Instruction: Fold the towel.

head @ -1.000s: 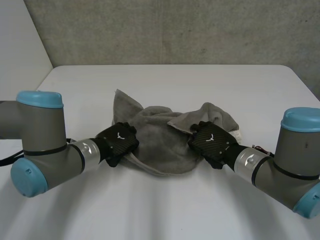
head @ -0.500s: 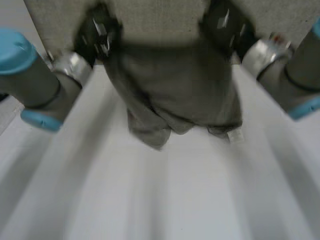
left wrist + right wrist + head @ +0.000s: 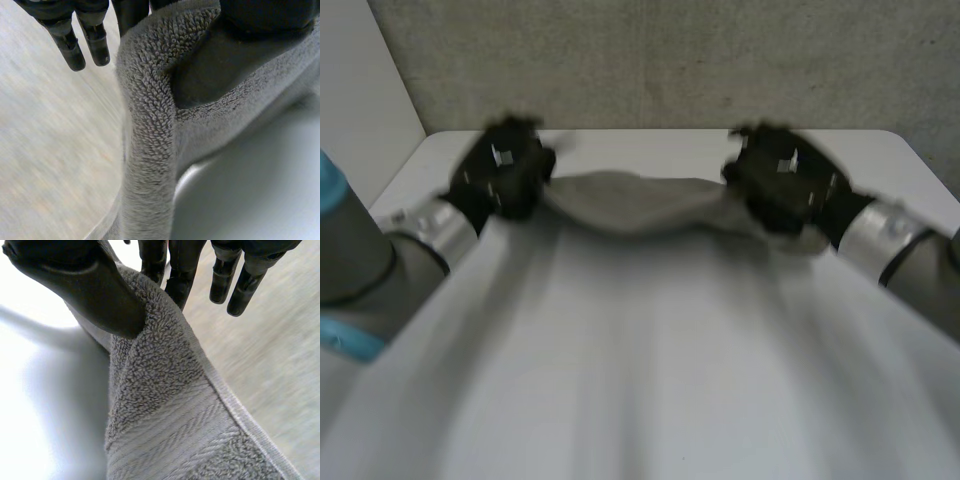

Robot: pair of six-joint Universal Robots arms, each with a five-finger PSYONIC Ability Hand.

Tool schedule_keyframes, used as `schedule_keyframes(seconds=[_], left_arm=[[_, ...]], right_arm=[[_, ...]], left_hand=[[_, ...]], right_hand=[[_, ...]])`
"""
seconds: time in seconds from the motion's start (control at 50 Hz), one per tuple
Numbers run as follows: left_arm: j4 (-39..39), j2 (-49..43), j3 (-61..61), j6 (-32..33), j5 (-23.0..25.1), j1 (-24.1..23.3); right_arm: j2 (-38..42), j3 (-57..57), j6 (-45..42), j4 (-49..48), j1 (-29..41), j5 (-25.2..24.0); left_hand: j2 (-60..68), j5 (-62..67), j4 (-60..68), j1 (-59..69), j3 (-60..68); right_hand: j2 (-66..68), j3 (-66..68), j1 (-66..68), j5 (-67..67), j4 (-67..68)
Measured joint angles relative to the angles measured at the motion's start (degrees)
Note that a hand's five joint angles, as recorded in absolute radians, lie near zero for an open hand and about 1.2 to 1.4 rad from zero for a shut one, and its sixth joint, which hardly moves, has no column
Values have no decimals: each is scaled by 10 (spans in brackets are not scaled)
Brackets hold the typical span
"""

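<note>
The grey towel (image 3: 640, 205) is stretched as a sagging band between my two hands over the far half of the white table (image 3: 640, 380). My left hand (image 3: 505, 175) is shut on the towel's left end. In the left wrist view the thumb (image 3: 260, 20) pinches the terry edge (image 3: 150, 125) against the fingers (image 3: 90, 35). My right hand (image 3: 785, 185) is shut on the right end. In the right wrist view its thumb (image 3: 85, 285) presses the towel (image 3: 165, 405) against the fingers (image 3: 182, 270). Most of the cloth lies beyond the hands and is hidden.
A grey concrete wall (image 3: 670, 60) rises just behind the table's far edge. Both arms reach out over the table, the left arm (image 3: 380, 270) along one side and the right arm (image 3: 900, 250) along the other.
The towel was bunched on the table under both hands. Both hands lifted it, then swung it away toward the far edge, and it is now spread wide between them.
</note>
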Motion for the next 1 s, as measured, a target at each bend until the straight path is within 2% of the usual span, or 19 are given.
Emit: schedule_keyframes(seconds=[0.12, 0.26, 0.28, 0.36, 0.38, 0.46, 0.54, 0.7, 0.88, 1.0], left_arm=[[1, -41, -92, 81, -3, 0], [8, -71, -113, 117, -10, 1], [9, -74, -112, 117, -11, 1], [23, -86, -107, 115, -15, 2], [27, -89, -106, 114, -18, 2], [40, -100, -103, 110, -37, 2], [55, -110, -102, 107, -64, 2], [80, -111, -103, 105, -87, 10], [72, -93, -109, 110, -71, 8], [15, -72, -112, 115, -57, 12]], right_arm=[[16, 110, -66, -2, -2, -16], [39, 136, -87, -3, -3, -15], [41, 136, -86, -3, -3, -13], [50, 134, -77, -4, -3, 2], [54, 133, -72, -4, -3, 11], [66, 132, -55, -12, -3, 45], [79, 134, -44, -28, -5, 84], [90, 146, -36, -38, -17, 113], [87, 159, -21, -31, -29, 115], [83, 173, -18, -28, -30, 110]], left_hand=[[0, 0, 0, 0, 0], [-5, -6, 0, -4, 0], [-16, -20, 0, -15, 0], [-347, -351, 0, -337, 0], [-391, -406, 0, -385, 0], [-444, -476, 0, -434, 0], [-453, -490, 0, -443, 0], [-454, -492, 0, -443, 0], [-454, -490, 0, -443, 0], [-454, -485, 0, -443, 0]], right_hand=[[0, 0, 0, 0, 0], [-4, 0, -3, -2, 0], [-33, 0, -25, -35, 0], [-201, 0, -189, -213, 0], [-270, 0, -262, -282, 0], [-420, 0, -411, -448, 0], [-434, 0, -432, -471, 0], [-434, 0, -432, -472, 0], [-434, 0, -432, -472, 0], [-424, 0, -418, -447, 0]])
